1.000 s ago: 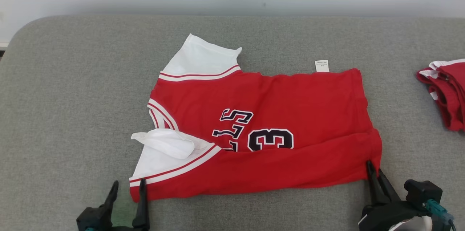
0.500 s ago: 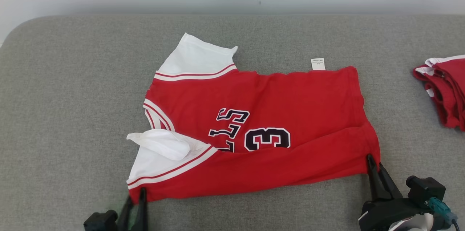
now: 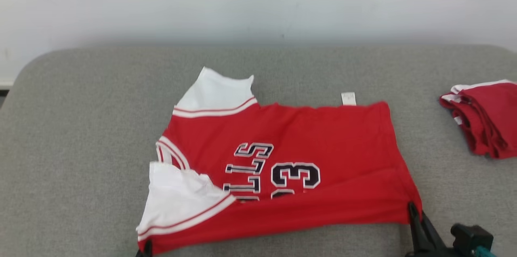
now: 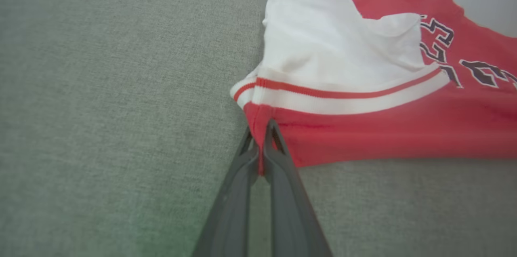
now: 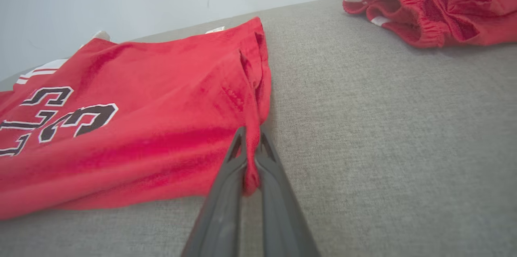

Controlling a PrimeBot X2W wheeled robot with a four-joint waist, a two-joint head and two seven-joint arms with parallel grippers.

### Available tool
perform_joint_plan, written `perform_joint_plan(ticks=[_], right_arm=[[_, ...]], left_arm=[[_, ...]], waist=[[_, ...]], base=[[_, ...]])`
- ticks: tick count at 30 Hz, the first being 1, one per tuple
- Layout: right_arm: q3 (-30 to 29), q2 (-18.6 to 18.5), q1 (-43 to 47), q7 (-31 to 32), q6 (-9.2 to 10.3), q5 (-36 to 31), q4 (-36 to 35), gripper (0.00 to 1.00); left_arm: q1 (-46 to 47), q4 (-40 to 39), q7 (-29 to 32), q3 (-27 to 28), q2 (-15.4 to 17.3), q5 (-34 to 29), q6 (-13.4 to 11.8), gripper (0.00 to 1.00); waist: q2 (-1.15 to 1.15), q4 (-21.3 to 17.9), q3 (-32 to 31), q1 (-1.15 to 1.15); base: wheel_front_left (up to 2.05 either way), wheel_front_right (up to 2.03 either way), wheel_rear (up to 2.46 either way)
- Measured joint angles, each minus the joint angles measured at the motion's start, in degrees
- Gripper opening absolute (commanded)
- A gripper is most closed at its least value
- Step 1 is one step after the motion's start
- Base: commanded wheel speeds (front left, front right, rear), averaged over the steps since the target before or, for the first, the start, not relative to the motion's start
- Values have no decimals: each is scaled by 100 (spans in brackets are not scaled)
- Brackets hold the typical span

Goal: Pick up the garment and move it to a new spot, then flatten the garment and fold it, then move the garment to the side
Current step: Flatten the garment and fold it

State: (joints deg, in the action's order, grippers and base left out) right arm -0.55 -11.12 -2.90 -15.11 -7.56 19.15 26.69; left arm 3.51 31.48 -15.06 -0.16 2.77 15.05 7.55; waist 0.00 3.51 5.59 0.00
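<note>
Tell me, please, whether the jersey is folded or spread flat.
Partly folded: the jersey has its near strip doubled over the number.

The head view's bottom edge cuts off the left gripper but for a fingertip, and the right gripper below its fingers. Between them the jersey folds over its near edge, hiding the lower lettering. Beyond the right gripper the print on the label is too small to read; the red pile runs off frame.
</note>
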Motion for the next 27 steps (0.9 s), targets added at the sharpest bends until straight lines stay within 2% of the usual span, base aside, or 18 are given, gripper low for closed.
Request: perform_joint_plan(ticks=[9,16,17,18,19,20,21,27], right_arm=[[36,46,707,1,-1,152,12,0],[11,56,1032,2,-1,174,140,0],[5,58,1034,2,-1,172,197,19],[-20,65,1032,3,-1,174,212,44],[-53,77,1014,3,-1,168,201,100],[-88,77,983,3,0,141,172,100],[-135,75,945,1,0,113,129,100],[-315,88,416,-1,0,-112,-7,100]], left_arm=[[-717,-46,0,188,-10,-138,2,0],[-951,30,0,121,-10,-145,2,0],[-951,33,1,112,-10,-144,2,0],[-950,31,0,93,-10,-144,2,0],[-945,14,1,73,-9,-148,2,35],[-934,-34,1,76,-10,-153,1,86],[-908,-88,0,85,-2,-160,0,100],[-606,-331,0,168,-2,-381,0,100]], waist=[[0,-156,-543,-1],[0,-316,-657,-2],[-1,-324,-645,-2],[0,-328,-629,-1],[-1,-329,-610,-1],[0,-327,-589,-1],[0,-322,-569,-1],[0,-266,-407,0]], base=[[0,0,0],[0,0,0],[0,0,0],[0,0,0],[0,0,0],[0,0,0],[0,0,0],[0,0,0]])
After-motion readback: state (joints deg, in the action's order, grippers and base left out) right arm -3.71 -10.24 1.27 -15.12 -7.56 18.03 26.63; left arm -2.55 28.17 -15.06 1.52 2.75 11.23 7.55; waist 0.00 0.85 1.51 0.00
